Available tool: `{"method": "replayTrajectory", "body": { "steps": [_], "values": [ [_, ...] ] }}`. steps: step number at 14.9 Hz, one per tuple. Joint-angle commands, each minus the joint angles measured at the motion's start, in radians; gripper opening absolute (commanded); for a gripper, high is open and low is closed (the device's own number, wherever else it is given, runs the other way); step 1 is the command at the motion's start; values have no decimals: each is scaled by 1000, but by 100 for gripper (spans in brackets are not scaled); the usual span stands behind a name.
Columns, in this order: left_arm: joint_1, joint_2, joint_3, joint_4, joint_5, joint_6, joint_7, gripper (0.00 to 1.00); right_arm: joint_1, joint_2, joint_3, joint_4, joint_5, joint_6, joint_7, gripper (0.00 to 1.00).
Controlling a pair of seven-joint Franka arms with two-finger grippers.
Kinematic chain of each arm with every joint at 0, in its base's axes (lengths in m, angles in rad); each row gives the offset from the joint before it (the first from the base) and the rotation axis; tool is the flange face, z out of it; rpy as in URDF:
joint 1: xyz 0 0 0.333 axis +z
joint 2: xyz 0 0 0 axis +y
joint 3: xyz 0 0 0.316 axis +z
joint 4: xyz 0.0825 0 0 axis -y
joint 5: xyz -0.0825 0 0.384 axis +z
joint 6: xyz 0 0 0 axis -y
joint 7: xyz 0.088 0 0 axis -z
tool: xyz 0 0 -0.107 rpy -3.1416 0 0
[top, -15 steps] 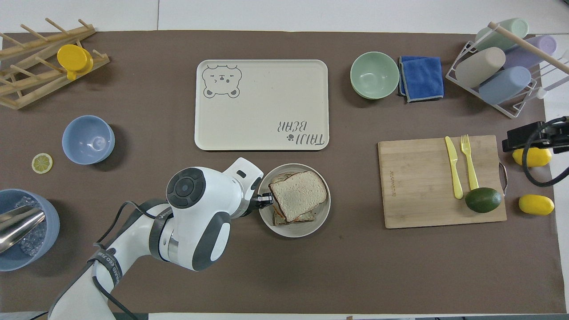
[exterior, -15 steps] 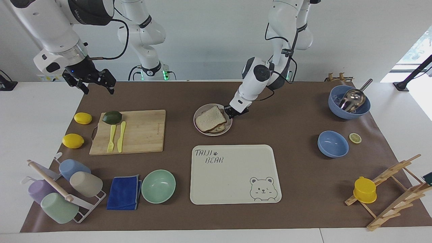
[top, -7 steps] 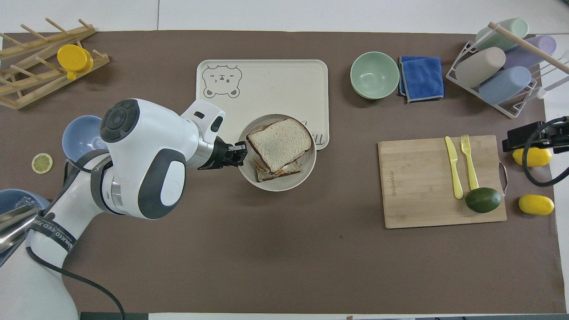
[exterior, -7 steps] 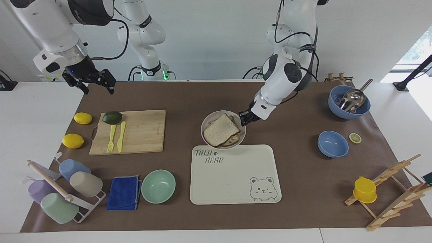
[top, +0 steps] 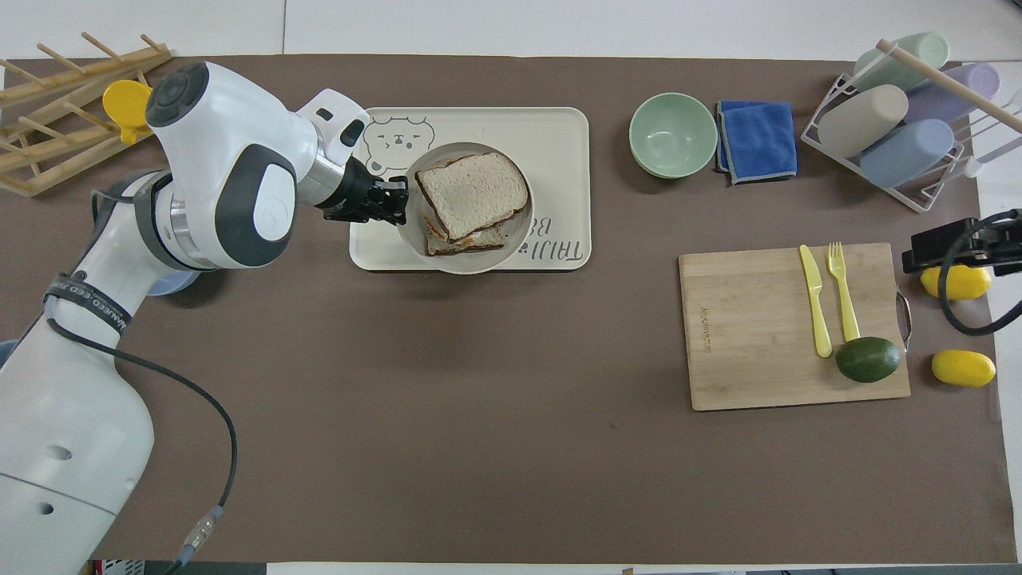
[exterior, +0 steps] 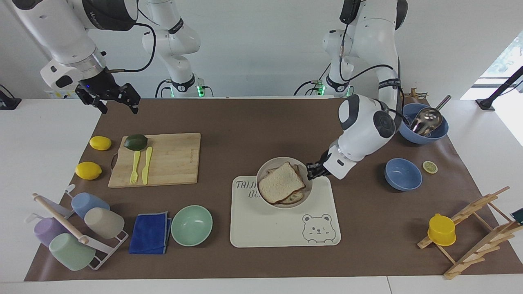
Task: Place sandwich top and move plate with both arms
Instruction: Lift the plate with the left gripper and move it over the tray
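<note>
The sandwich top, a pale bread slice with a brown crust, lies on a lower slice on the round beige-grey plate. My left gripper is shut on the plate's rim at the left arm's end and holds it a little above the cream bear tray, over the tray's edge nearest the robots. The overhead view shows the slice, plate, left gripper and tray. My right gripper is open and empty, raised over the mat's corner near the cutting board, waiting; it also shows in the overhead view.
A cutting board with a yellow fork, knife and avocado, and two lemons lie at the right arm's end. A mint bowl and blue cloth sit beside the tray. Two blue bowls sit at the left arm's end.
The left arm has lifted the plate with the sandwich off the mat and carried it away from the robots, over the tray. The right arm has not moved.
</note>
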Motion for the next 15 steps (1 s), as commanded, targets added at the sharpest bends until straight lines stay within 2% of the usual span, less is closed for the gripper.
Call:
{"method": "replayTrajectory", "body": {
  "steps": [1, 4, 6, 15],
  "values": [
    [16, 104, -7, 137, 15, -39, 63, 0, 2, -12, -9, -12, 11, -7, -18, 100],
    [33, 113, -5, 132, 37, -22, 187, 0, 2, -12, -9, -12, 11, -7, -18, 100],
    [26, 115, -7, 118, 63, 30, 195, 0, 2, -12, -9, -12, 11, -7, -18, 100],
    [16, 110, -7, 69, 66, 89, 235, 0, 2, -12, -9, -12, 11, -7, -17, 100]
  ]
}}
